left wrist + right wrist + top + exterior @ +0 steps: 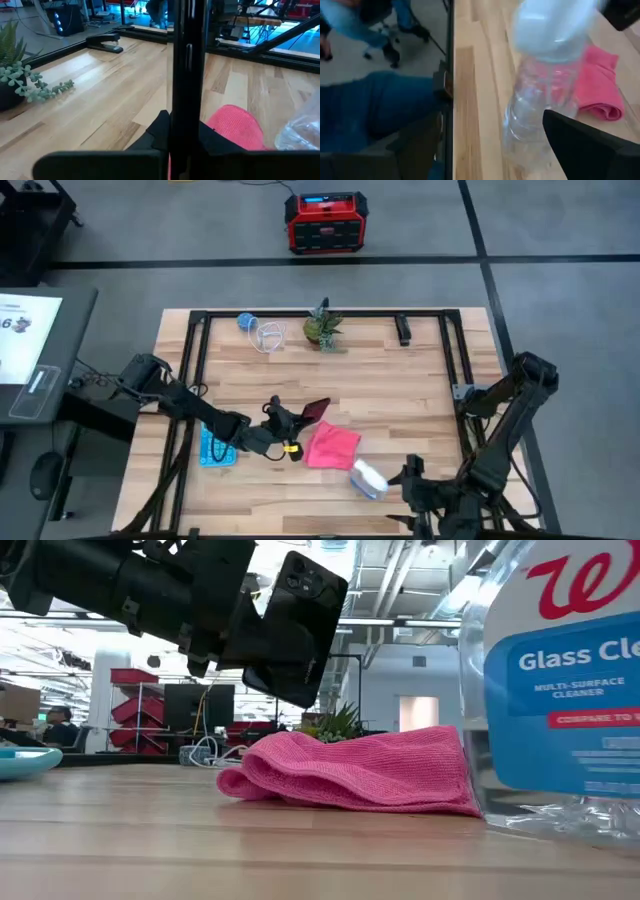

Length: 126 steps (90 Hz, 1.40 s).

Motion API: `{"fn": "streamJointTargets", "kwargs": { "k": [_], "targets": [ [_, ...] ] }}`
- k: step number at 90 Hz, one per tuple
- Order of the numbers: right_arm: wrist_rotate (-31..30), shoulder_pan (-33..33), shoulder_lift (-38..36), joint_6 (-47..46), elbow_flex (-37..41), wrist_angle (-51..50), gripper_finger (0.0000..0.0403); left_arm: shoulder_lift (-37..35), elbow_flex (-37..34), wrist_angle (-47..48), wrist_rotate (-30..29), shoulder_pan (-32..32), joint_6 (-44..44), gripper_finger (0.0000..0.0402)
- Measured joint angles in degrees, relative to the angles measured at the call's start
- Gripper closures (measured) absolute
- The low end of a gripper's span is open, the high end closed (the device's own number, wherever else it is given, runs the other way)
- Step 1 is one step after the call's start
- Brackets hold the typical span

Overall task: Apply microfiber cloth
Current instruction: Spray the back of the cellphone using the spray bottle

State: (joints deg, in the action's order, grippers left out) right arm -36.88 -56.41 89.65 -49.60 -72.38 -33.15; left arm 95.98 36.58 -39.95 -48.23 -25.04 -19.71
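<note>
Two dark, matte-black robot arms with chunky jointed segments flank the wooden table (400,395). The left arm (170,395) is built of rounded black housings, with thin black cables trailing off beyond the table's left edge; a small yellow marking shows near its gripper (285,420). The right arm (510,415), by the table's right edge, has the same black links and a grey bracket.

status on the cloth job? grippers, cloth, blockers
Left gripper shut on black phone, lifted above the table. Right gripper open beside glass cleaner bottle. Microfiber cloth bunched on table, untouched; bottle right beside it.
</note>
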Motion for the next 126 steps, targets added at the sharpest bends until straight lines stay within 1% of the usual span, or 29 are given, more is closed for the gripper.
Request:
{"fn": "streamJointTargets", "kwargs": {
  "k": [12,26,35,42,47,55,67,75,88,100,108,126],
  "targets": [
    [-1.93,-1.61,-0.78,0.14,0.00,-2.03,0.0085,0.00,0.00,0.05,0.02,0.00,-0.06,0.0393],
    [-8.93,-3.35,-1.91,0.15,0.05,-7.73,0.0091,0.00,0.00,0.15,0.06,0.00,-0.22,0.0393],
    [-13.70,-3.94,-3.20,1.37,2.17,-9.52,0.0092,0.00,0.00,0.14,0.07,0.00,-0.26,0.0393],
    [-13.84,-2.96,-5.61,1.56,4.99,-9.50,0.0092,0.00,0.00,0.10,0.10,0.00,-0.27,0.0393],
    [-13.26,-1.94,-7.85,2.54,7.69,-7.53,0.0092,0.00,0.00,0.02,0.10,0.01,-0.27,0.0393],
    [-9.68,0.41,-11.96,8.34,12.61,-0.72,0.0092,0.00,0.00,-0.30,0.18,0.29,-0.15,0.0393],
    [-0.06,5.96,-18.26,23.12,20.19,17.76,0.0092,0.00,0.00,-0.30,1.55,0.99,-0.33,0.0393],
    [5.44,9.36,-19.84,32.01,23.43,25.24,0.0092,0.00,0.00,-0.35,1.55,1.39,-0.60,0.0393],
    [15.91,15.07,-20.14,36.35,24.26,26.88,0.0089,0.00,0.00,-0.73,1.59,2.03,-1.42,0.0393],
    [24.10,19.14,-19.29,40.41,24.26,28.00,0.0073,0.00,0.13,-0.91,2.90,2.67,-2.64,0.0393],
    [26.61,20.88,-19.02,41.93,24.26,28.73,0.0061,0.02,1.82,-1.00,3.15,2.67,-0.20,0.0393],
    [26.88,22.69,-19.08,44.09,24.24,30.87,0.0042,0.02,6.34,1.08,3.76,2.62,6.32,0.0393]
  ]
}}
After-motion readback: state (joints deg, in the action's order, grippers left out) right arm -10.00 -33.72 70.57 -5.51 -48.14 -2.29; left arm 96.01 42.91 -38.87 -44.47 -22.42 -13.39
